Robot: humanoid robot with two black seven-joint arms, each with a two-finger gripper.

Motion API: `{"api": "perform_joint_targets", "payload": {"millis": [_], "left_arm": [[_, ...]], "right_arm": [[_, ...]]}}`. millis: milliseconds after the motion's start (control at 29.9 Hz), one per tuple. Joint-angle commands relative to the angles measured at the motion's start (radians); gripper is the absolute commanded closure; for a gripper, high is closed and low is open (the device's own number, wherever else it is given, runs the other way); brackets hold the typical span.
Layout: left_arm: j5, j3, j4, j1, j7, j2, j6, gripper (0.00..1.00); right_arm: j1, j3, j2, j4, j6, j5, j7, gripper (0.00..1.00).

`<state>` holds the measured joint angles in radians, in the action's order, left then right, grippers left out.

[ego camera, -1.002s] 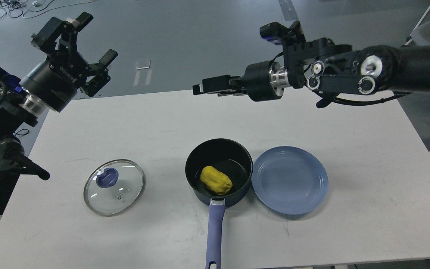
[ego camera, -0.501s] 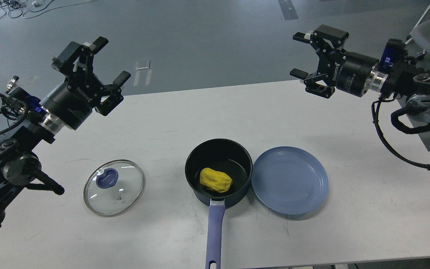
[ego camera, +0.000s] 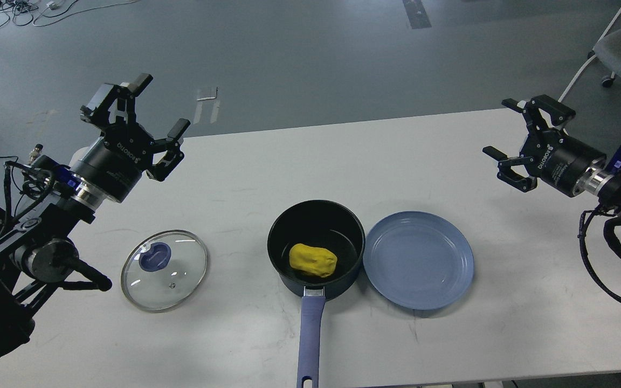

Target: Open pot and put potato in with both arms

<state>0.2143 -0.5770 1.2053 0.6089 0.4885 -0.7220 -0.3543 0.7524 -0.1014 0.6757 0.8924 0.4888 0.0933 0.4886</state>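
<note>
The dark navy pot (ego camera: 289,280) stands open at the table's front middle, its blue-purple handle (ego camera: 309,339) pointing toward me. The yellow potato (ego camera: 313,260) lies inside it. The glass lid (ego camera: 164,269) with the blue knob lies flat on the table, left of the pot. My left gripper (ego camera: 135,121) is open and empty, raised above the table's back left, well away from the lid. My right gripper (ego camera: 523,143) is open and empty, raised above the table's right side, far from the pot.
A flat blue plate (ego camera: 418,260) lies right of the pot, touching it. The white table (ego camera: 343,161) ends at the back at grey floor. A chair (ego camera: 620,46) stands at the far right. Cables lie on the floor at the far left.
My right arm has swung from over the table's middle back out to the right and lower. My left gripper has shifted slightly right and down. The potato, pot and lid stay put.
</note>
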Motion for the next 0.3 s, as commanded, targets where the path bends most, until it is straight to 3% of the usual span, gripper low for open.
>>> {"api": "perform_joint_targets", "payload": {"millis": [0,267], "left_arm": [[-0.001,-0.001,-0.001,-0.006,0.0,0.006,0.0,0.02],[-0.001,-0.001,-0.001,-0.018,0.0,0.016,0.0,0.02]], "right_arm": [[-0.01,0.002,-0.027,-0.006,0.0,-0.003,0.0,0.0],[-0.016,-0.027,-0.068,-0.053,0.0,0.0,0.0,0.0]]}}
